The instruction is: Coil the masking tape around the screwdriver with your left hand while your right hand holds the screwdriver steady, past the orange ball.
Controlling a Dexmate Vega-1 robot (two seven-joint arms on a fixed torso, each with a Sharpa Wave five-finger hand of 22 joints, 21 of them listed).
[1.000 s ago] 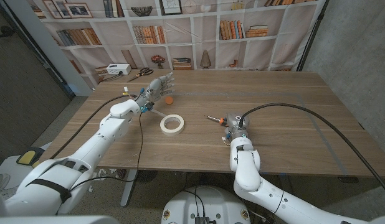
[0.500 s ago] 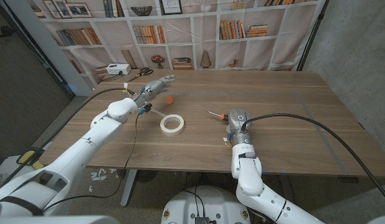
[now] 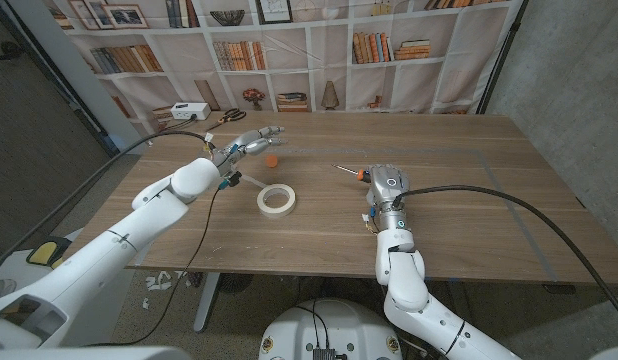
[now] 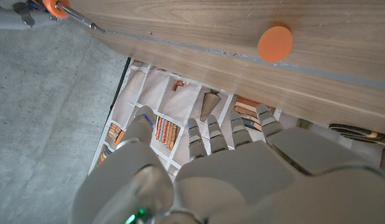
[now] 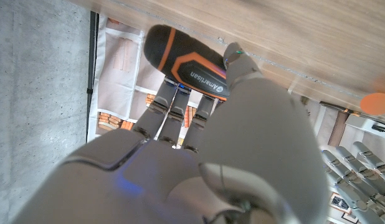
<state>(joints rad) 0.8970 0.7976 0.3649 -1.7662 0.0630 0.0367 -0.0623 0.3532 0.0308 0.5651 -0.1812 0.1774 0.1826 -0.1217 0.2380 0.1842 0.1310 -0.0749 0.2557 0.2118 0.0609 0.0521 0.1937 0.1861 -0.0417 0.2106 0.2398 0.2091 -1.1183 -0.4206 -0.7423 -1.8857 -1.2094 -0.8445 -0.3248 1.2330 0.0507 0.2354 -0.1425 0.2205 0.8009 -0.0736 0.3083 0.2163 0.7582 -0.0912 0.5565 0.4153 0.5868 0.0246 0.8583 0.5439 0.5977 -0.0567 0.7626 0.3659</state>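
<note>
Gripping the screwdriver [image 3: 361, 172] by its black-and-orange handle, the right hand [image 3: 381, 184] sits right of the counter's [image 3: 469, 190] middle, with the metal shaft poking out toward the far left. In the right wrist view the fingers [image 5: 174, 109] wrap the handle from one side and the thumb presses from the other. The left hand [image 3: 251, 142] hangs over the far left part of the counter, fingers spread and holding nothing, just beside the orange ball [image 3: 271, 159]. The masking tape [image 3: 276, 200] roll lies flat between both hands, nearer the robot than the ball, untouched by either
</note>
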